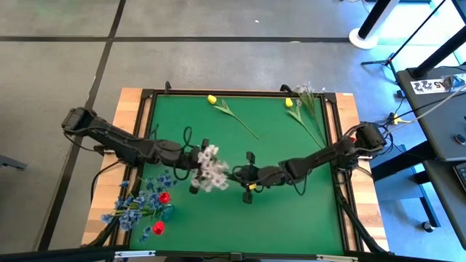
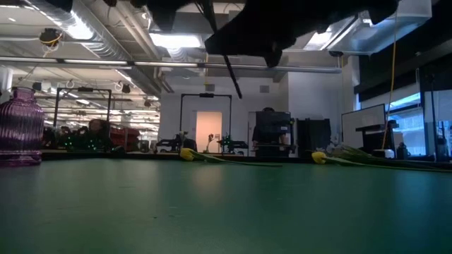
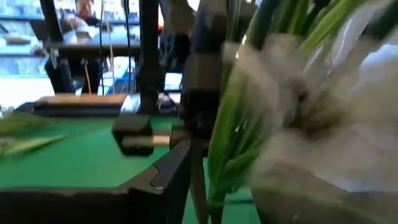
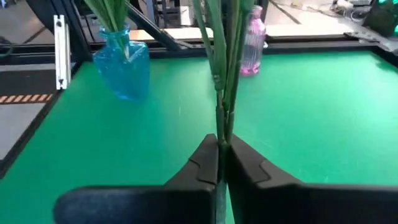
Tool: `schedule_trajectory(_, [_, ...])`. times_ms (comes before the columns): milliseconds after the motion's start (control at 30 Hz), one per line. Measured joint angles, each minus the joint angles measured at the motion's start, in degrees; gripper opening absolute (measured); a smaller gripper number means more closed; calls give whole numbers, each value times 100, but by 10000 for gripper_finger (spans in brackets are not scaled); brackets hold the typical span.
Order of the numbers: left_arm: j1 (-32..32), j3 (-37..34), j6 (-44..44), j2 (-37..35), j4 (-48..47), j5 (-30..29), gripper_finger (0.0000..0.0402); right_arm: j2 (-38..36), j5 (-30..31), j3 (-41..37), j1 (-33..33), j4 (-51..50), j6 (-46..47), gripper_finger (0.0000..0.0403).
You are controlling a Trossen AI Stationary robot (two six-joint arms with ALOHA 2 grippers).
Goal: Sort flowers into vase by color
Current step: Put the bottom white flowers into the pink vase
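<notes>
A white blossom cluster (image 1: pixel 211 170) on green stems hangs over the table's middle, between my two grippers. My right gripper (image 1: pixel 234 175) comes in from the right and is shut on its stems. My left gripper (image 1: pixel 194 173) sits right behind the blossoms, which fill the right part of its wrist view (image 3: pixel 323 124) and hide how it stands. A blue vase (image 1: pixel 164 212) at the near left holds blue blossoms (image 1: pixel 131 204) and red tulips (image 1: pixel 164 197). A purple vase (image 4: pixel 252 43) stands upright farther back. Two yellow tulips (image 1: pixel 212 99) (image 1: pixel 289 102) and another pale cluster (image 1: pixel 306 91) lie along the far edge. My right gripper pinches the bundle of green stems (image 4: pixel 221 124) between its two fingers (image 4: pixel 202 162), which lie across the stems. The flower is lifted clear of the table. Its blossom end leans away toward the left arm, and a thin stem end (image 2: pixel 233 77) hangs free below.
A raised black frame (image 1: pixel 240 93) and wooden boards (image 1: pixel 131 102) edge the green table. The blue vase (image 4: pixel 124 62) and the purple vase (image 2: pixel 21 127) stand on the left side. Bare green surface (image 1: pixel 291 211) lies at the near right and middle.
</notes>
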Motion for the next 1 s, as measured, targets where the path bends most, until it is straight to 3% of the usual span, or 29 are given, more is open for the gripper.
schedule_trajectory(233, [0, -2, -118, 45, -54, -37, 154, -3, 743, 0, 140, -251, -61, 10])
schedule_trajectory(633, [-1, -2, 40, 65, -308, 23, 152, -56, 736, 0, 284, -216, -92, 13])
schedule_trajectory(800, [-1, -2, 186, 65, -299, 421, 151, -271, 1075, 0, 486, -220, -115, 11])
schedule_trajectory(1000, [62, -2, 621, 67, 345, 480, 151, -335, 1244, 2, 506, -158, -255, 19])
